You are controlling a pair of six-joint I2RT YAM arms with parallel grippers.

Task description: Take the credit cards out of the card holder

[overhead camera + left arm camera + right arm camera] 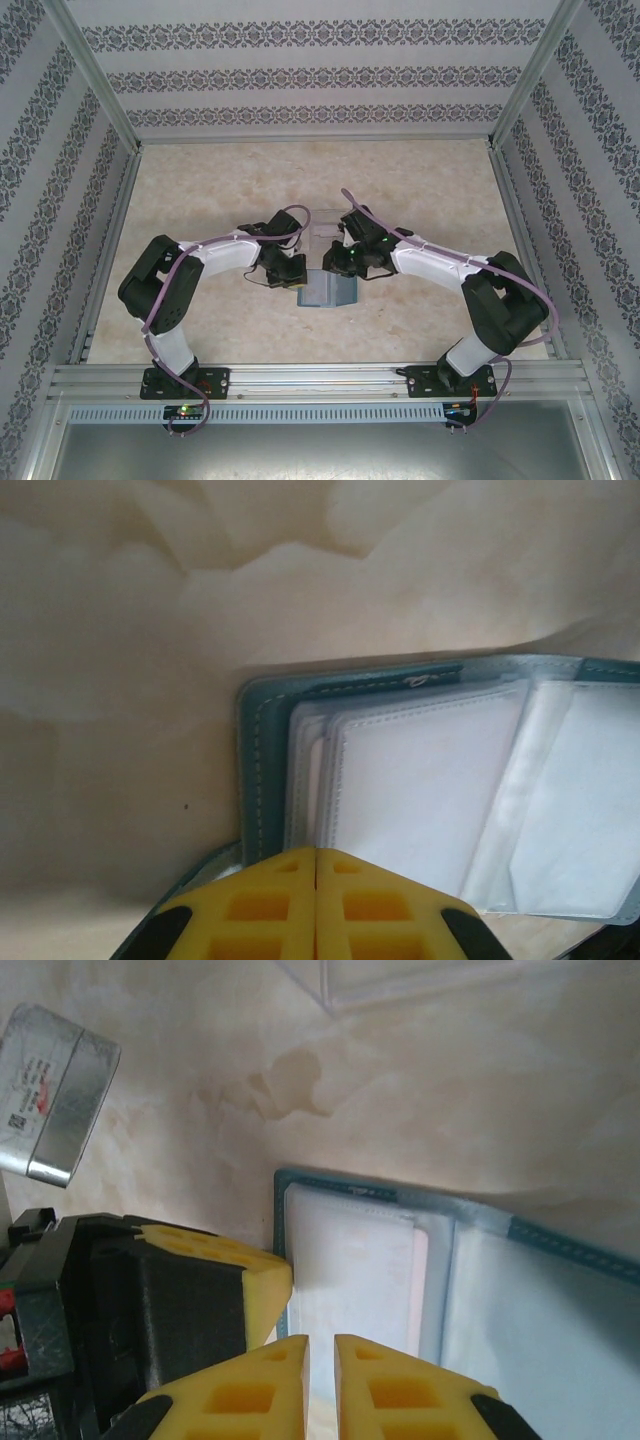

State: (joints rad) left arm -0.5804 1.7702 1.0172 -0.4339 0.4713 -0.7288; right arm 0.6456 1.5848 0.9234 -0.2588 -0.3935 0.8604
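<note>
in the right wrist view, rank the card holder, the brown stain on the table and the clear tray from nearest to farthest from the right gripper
From the right gripper:
1. card holder, lying open right at its tips, spreading to the right
2. brown stain, farther up the view, slightly left
3. clear tray, its corner at the top edge

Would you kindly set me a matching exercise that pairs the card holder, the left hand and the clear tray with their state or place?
Things:
1. card holder
2. left hand
3. clear tray

Descriptions:
A. fully shut
B. lying open
C. on the table, beyond the holder, farther from the arms' bases

Pairs: 1-B; 2-A; 3-C
</note>
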